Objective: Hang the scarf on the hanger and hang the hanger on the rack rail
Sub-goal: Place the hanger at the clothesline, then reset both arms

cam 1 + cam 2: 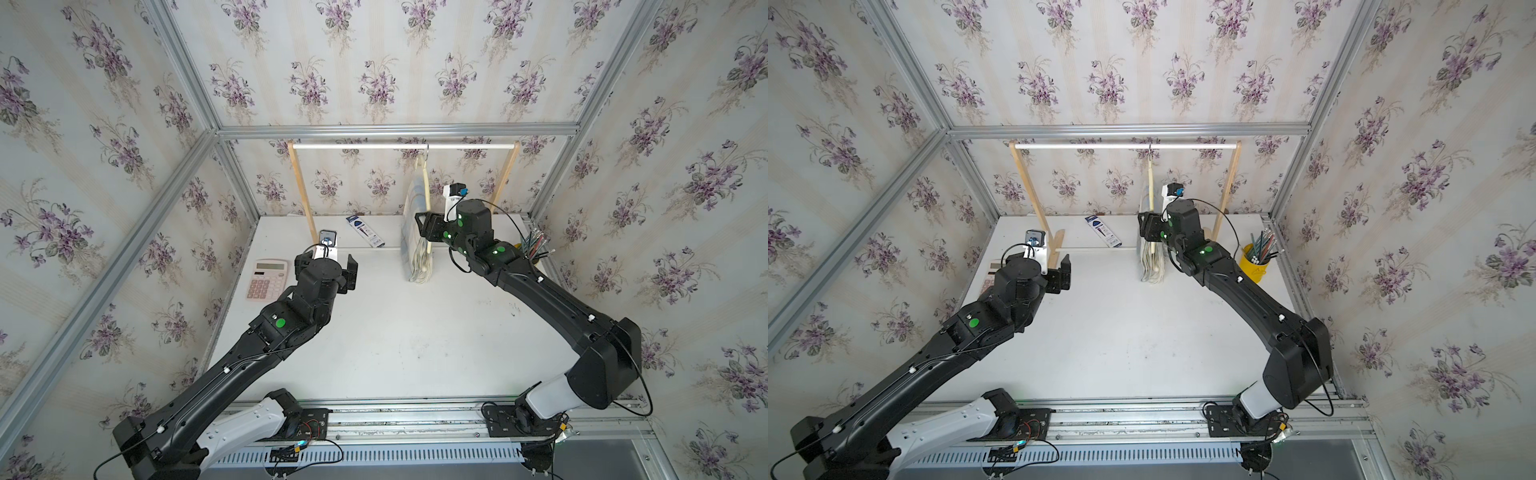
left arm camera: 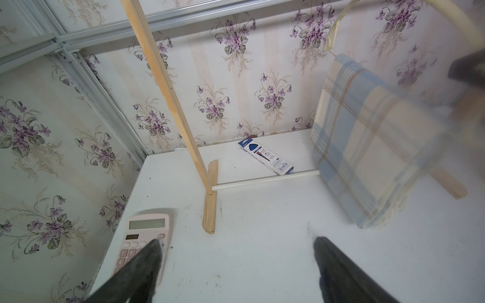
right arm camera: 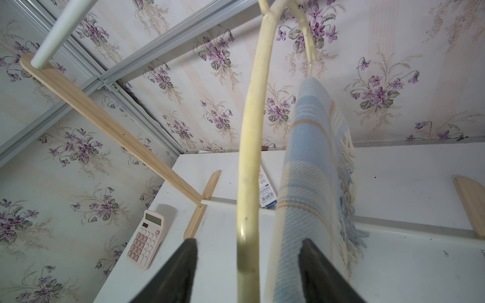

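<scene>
Scarf (image 2: pixel 367 136) draped over hanger (image 3: pixel 252 131) on rack (image 1: pixel 301 187).
We see left jaws released, right jaws released astride hanger and scarf.

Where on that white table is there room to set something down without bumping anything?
The wide bare middle of the table, from the rack's floor rod to the near edge, is free. Crowded: the back strip with the pencil box and hanging scarf, the calculator at one edge, the yellow pencil cup at the other.
</scene>
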Robot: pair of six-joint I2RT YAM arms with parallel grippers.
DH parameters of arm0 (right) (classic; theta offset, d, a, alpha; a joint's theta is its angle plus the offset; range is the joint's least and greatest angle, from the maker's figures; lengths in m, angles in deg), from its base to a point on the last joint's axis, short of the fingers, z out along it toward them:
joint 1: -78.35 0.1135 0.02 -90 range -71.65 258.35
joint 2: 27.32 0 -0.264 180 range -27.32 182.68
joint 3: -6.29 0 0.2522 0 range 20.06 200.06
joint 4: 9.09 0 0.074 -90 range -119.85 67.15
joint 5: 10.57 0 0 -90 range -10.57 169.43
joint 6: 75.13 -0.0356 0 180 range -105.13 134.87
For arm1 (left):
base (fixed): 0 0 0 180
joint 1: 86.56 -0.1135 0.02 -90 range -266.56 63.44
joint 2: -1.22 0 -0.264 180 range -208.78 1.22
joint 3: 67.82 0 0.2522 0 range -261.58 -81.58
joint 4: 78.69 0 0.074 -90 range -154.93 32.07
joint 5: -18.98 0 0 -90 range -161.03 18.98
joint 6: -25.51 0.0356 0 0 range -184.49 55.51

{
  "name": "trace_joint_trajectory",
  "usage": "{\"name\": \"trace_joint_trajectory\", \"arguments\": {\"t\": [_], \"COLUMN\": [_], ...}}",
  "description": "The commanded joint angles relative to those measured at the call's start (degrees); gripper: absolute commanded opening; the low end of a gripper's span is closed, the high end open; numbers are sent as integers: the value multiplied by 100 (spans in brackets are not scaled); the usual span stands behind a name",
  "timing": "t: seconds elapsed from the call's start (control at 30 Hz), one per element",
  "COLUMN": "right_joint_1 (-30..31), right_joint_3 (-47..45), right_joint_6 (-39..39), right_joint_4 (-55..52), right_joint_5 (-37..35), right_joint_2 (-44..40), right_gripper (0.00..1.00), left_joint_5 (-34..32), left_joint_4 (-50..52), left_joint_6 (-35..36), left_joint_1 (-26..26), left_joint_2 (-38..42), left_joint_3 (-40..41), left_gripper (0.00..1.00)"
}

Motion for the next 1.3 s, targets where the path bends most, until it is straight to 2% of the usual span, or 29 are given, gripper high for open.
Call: {"name": "trace_joint_trajectory", "arguments": {"t": [0.0, 0.2, 0.33, 0.4, 0.5, 0.57, 0.63, 0.7, 0.8, 0.97, 1.1, 1.27], "right_joint_1": [22, 116, 263, 277, 281, 282, 277, 258, 65, -768, -1317, -2016], "right_joint_3": [-153, -624, -1365, -1927, -3108, -4014, -5009, -5927, -6781, -7301, -7569, -7775], "right_joint_6": [45, 276, 469, 550, 769, 1021, 1496, 2082, 2548, 2743, 2731, 2501], "right_joint_4": [122, -163, -389, -447, -308, 162, 1059, 2350, 3918, 5785, 7157, 8721], "right_joint_5": [57, 6, -129, -357, -1255, -2146, -2989, -3625, -3995, -3516, -2921, -2044], "right_joint_2": [-228, -1005, -1993, -2560, -3469, -4053, -4545, -4826, -4629, -3225, -2221, -1347], "right_gripper": [100, 100, 100, 100, 100, 100, 100, 100, 100, 100, 100, 100], "left_joint_5": [-10, -95, -365, -715, -1376, -1632, -1497, -1048, -472, 369, 1231, 1405], "left_joint_4": [79, 174, 180, 47, -771, -1811, -2697, -3286, -4237, -4847, -5597, -7318], "left_joint_6": [-108, 32, 288, 445, 1008, 1524, 1735, 1681, 1557, 1154, 763, 1055], "left_joint_1": [-3, -3, -4, -9, -87, -236, -497, -872, -1455, -2417, -2988, -3337], "left_joint_2": [-7, 177, 429, 569, 874, 1115, 1354, 1594, 1706, 1250, 470, -1332], "left_joint_3": [-58, -88, -91, 88, 810, 1552, 2265, 2892, 3787, 4550, 4729, 4578], "left_gripper": [92, 92, 92, 92, 92, 92, 92, 92, 92, 92, 92, 92]}}
